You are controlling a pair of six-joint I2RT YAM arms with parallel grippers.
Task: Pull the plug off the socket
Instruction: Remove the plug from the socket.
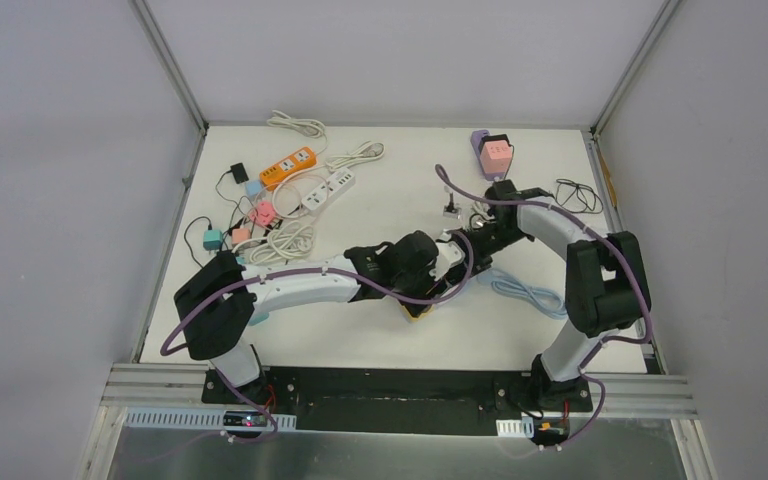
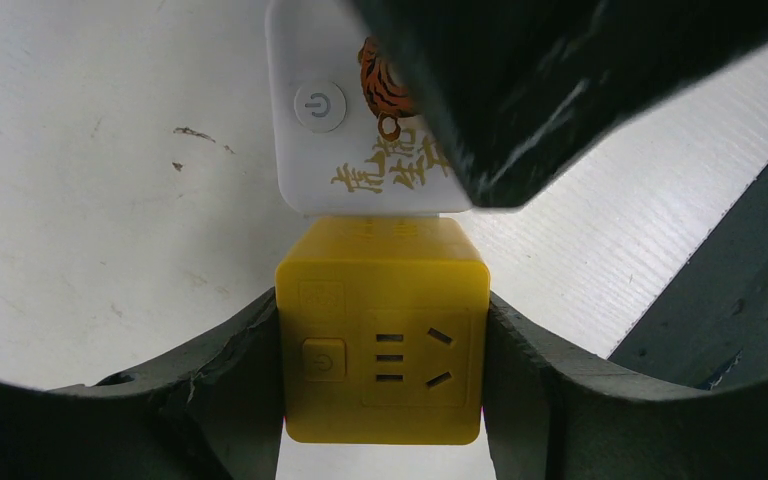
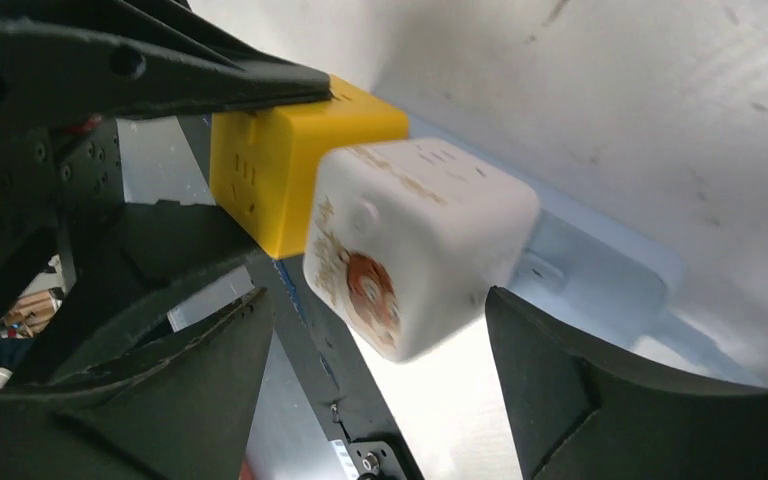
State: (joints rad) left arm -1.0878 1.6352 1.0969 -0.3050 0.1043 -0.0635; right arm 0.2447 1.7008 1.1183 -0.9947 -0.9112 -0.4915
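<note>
A yellow cube [image 2: 380,340] with socket holes and a power button on its face sits clamped between the fingers of my left gripper [image 2: 382,335]. A white cube [image 2: 360,140] with a tiger print and a button is joined end to end with it; the joint hides which one carries the pins. My right gripper [image 3: 378,300] stands open around the white cube [image 3: 410,250], with gaps on both sides. From above, both grippers meet at mid-table, left gripper [image 1: 428,285] and right gripper [image 1: 465,245]; only a bit of yellow cube [image 1: 415,310] shows there.
An orange power strip [image 1: 288,166], a white strip [image 1: 328,190] and pink cubes [image 1: 260,213] with tangled cords lie at the back left. A purple and pink cube [image 1: 493,152] sits at the back right. A pale blue cable [image 1: 528,293] lies beside the right arm.
</note>
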